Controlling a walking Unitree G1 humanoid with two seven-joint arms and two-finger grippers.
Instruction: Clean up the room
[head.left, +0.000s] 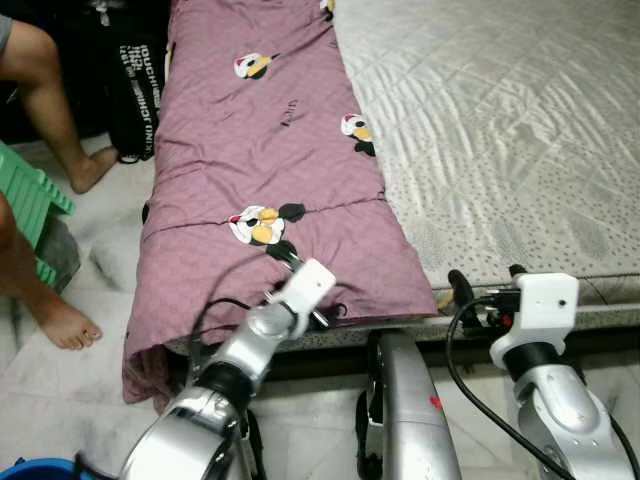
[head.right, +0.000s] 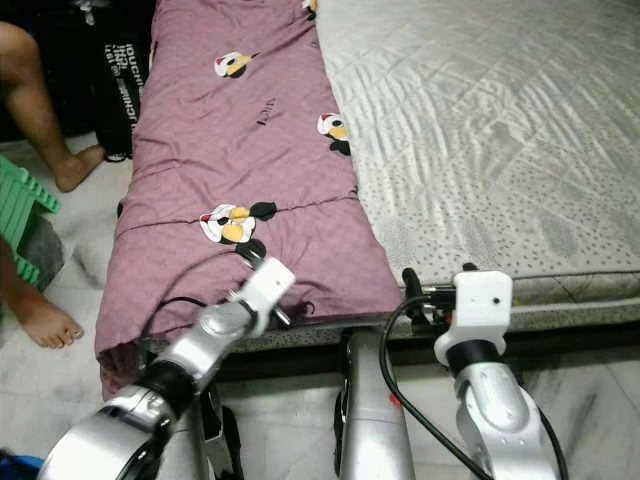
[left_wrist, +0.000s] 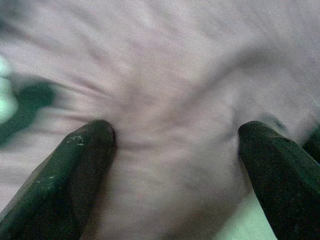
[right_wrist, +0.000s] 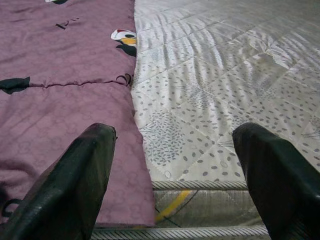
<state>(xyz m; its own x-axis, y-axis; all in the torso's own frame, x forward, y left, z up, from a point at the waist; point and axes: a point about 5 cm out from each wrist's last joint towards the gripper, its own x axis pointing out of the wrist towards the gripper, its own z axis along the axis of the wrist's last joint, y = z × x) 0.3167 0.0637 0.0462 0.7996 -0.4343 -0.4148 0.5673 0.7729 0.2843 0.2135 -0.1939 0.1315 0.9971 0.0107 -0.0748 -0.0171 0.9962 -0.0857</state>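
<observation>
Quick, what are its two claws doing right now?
Left gripper: open, fingers pressed into the purple blanket.
Right gripper: open, holding nothing, at the mattress edge.

- A bed with a pale grey quilted mattress (head.left: 500, 130), printed with small dots and leaf shapes.
- A mauve blanket (head.left: 260, 170) with cartoon penguin prints lies along the bed's left side, its near end hanging over the front edge.
- A pale marble floor (head.left: 90, 330) lies beside the bed; a green plastic stool (head.left: 25, 205) and a black bag (head.left: 135, 95) stand on it.
</observation>
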